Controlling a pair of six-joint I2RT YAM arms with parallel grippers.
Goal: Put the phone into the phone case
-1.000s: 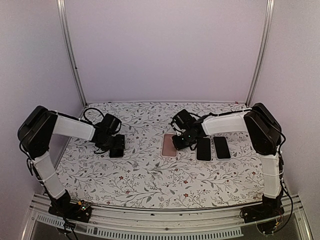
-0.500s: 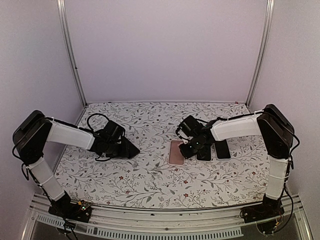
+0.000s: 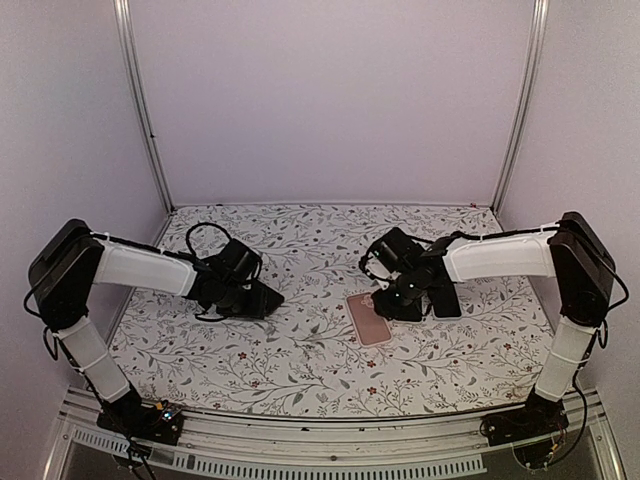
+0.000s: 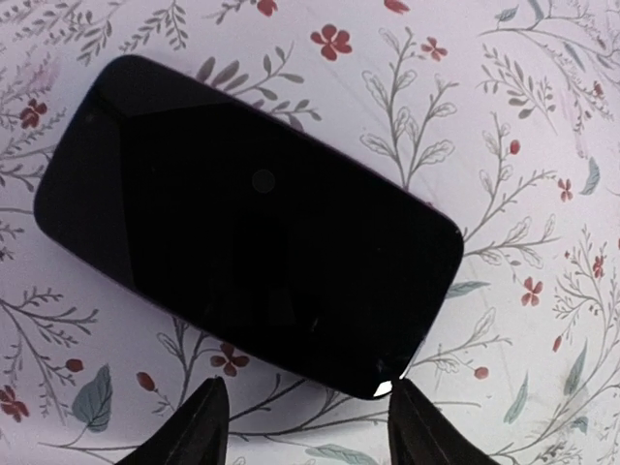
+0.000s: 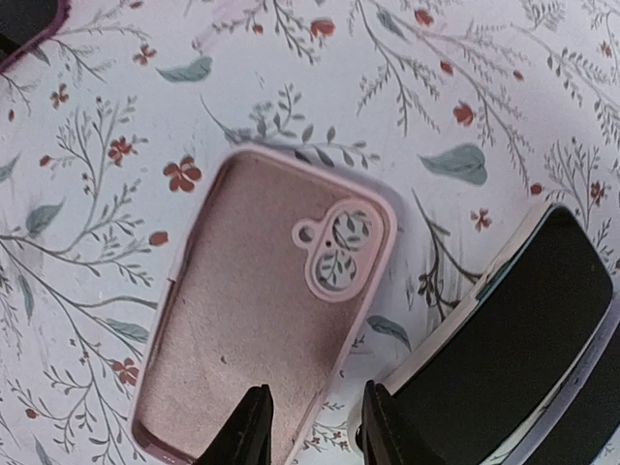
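Note:
A pink phone case (image 3: 368,317) lies open side up mid-table; the right wrist view (image 5: 262,320) shows its camera cutout. My right gripper (image 3: 397,301) is low over the case's right edge. Its fingers (image 5: 250,436) stand a little apart, one inside the case and one outside, with the case wall between them. A black phone (image 4: 247,228) lies flat on the table at the left, also in the top view (image 3: 270,299). My left gripper (image 4: 308,431) is open just short of the phone's near long edge, holding nothing.
Two more black phones (image 3: 441,298) lie side by side right of the case, partly hidden by my right arm; one (image 5: 504,339) shows beside my right fingers. The floral table surface (image 3: 300,360) is bounded by lilac walls.
The pink case has slid toward the front right along with my right gripper. My left gripper and the black phone have shifted right toward the centre.

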